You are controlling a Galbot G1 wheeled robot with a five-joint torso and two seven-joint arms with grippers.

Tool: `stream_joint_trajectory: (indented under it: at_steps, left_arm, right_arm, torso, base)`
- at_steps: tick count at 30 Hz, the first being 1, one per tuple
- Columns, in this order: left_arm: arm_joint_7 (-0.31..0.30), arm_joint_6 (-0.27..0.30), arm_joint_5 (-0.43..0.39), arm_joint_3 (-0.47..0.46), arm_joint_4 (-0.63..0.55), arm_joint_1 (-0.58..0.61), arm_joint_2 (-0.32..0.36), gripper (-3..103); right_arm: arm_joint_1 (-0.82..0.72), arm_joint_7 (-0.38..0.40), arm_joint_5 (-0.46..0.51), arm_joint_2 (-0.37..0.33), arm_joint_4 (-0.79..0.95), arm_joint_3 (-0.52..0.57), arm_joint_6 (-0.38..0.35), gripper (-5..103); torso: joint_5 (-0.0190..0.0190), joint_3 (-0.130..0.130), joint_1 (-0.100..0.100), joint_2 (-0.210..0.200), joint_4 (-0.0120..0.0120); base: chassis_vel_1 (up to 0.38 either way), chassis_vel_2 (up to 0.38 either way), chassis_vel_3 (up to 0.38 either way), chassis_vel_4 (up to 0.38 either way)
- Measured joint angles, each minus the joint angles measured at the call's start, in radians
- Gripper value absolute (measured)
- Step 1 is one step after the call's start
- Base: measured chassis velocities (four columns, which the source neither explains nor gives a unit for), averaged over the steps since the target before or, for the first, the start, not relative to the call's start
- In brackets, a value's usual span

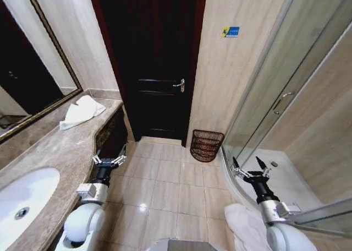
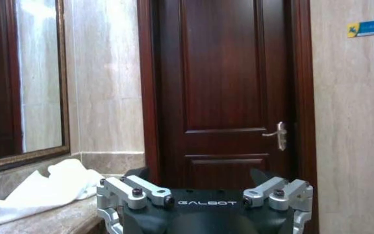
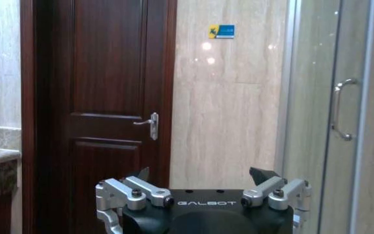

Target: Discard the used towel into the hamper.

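Towel [image 1: 81, 112] lay untouched at the counter's [image 1: 55, 146] far end, hamper [image 1: 207, 145] waiting by the door [image 1: 154, 58]. Left gripper [image 1: 109, 161] and right gripper [image 1: 248, 171] hung low, both spread and empty — nothing done yet!

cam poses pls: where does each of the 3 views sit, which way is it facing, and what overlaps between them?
Head view: high on the robot, looking forward and down at the floor, the counter with the towel, the hamper; left gripper and right gripper both open, low.
Left wrist view: behind the left gripper, facing the door, towel beside it.
Right wrist view: behind the right gripper, facing the door and shower door.
Shared: door, blue wall sticker.
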Motion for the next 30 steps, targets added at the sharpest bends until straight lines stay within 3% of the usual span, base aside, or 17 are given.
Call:
stream_joint_trajectory:
  at_steps: [30]
  left_arm:
    - [0.013, -0.013, 0.018, -0.002, 0.01, 0.008, -0.018, 100]
  right_arm:
    - [0.009, -0.005, 0.004, -0.015, -0.026, -0.006, 0.019, 100]
  torso:
    - [0.0001, 0.0, 0.0, 0.0, 0.0002]
  base:
    - [-0.117, 0.201, 0.203, -0.11]
